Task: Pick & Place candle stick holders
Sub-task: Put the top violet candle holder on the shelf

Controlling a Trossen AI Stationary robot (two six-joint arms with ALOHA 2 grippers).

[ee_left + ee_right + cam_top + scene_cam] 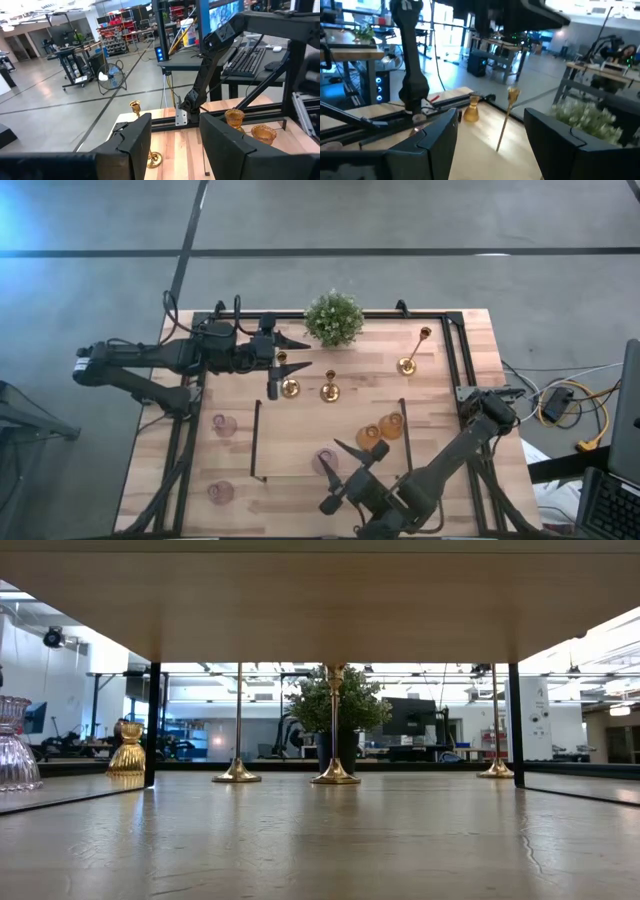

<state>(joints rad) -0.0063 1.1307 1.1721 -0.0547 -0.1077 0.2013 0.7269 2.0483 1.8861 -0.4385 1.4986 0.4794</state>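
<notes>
Candlesticks sit in a loose row just in front of the potted plant [334,317] as I see it from above: one brass candlestick [289,385] to its left-front, another [329,390] almost straight ahead of it, a third [411,360] leaning well off to its right. My left pincer [283,358] hovers beside the plant, over the first candlestick, fingers apart and empty. My right pincer [342,476] is on the move far from the plant, fingers spread, near a pink glass cup [325,461] and two amber cups [381,430]. I judge I'm not lining up a left grasp; next I should move that pincer away toward the front.
</notes>
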